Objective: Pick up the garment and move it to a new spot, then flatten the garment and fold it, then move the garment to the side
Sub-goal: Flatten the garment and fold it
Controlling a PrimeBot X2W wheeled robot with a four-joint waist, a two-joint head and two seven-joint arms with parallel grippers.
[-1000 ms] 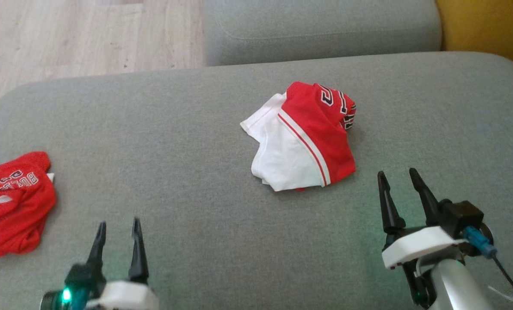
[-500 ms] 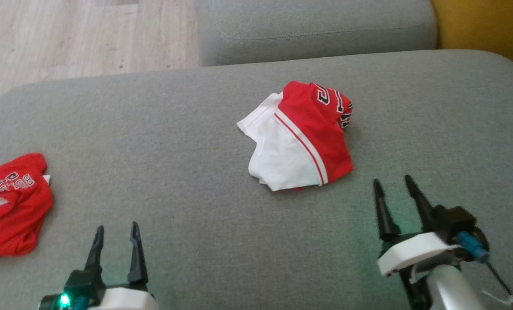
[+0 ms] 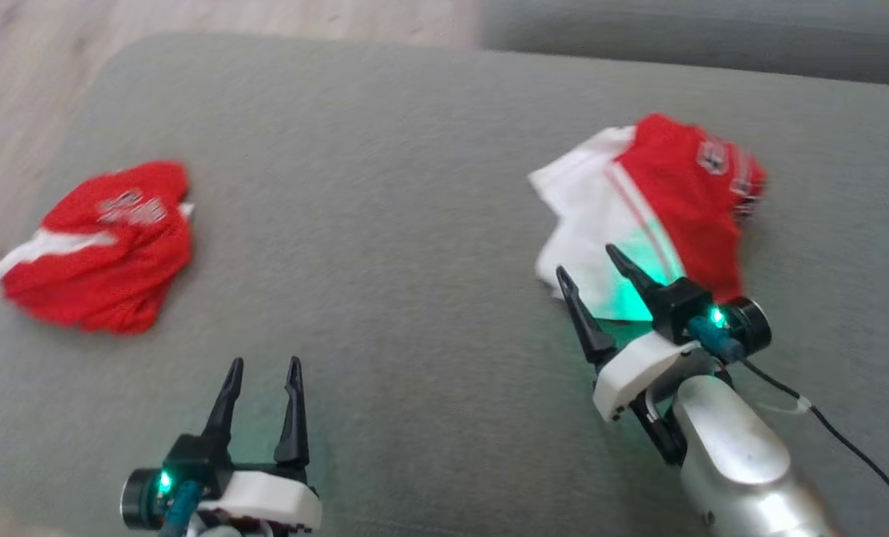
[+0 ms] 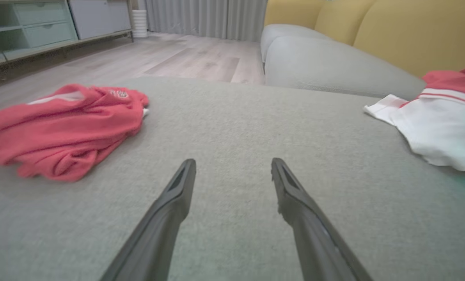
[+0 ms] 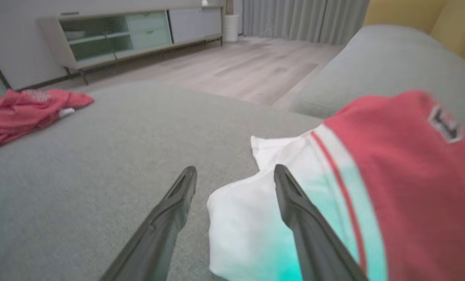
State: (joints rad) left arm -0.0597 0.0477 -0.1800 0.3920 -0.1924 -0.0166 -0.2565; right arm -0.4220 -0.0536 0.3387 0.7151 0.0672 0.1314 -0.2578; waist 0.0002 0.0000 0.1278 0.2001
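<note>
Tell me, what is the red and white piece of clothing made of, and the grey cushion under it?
The red-and-white garment looks like thin, smooth jersey cloth, probably synthetic: it crumples in soft folds. The grey cushion looks like matte woven upholstery fabric, with a fine speckled weave.

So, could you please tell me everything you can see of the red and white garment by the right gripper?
The red and white garment is a crumpled heap of soft jersey-like cloth: a white part on the left, a red part on the right, a striped band between, and dark-outlined lettering on the far red folds. It lies unflattened on the grey cushion. The open right gripper is at its near white edge, casting green light on it; contact cannot be told.
</note>
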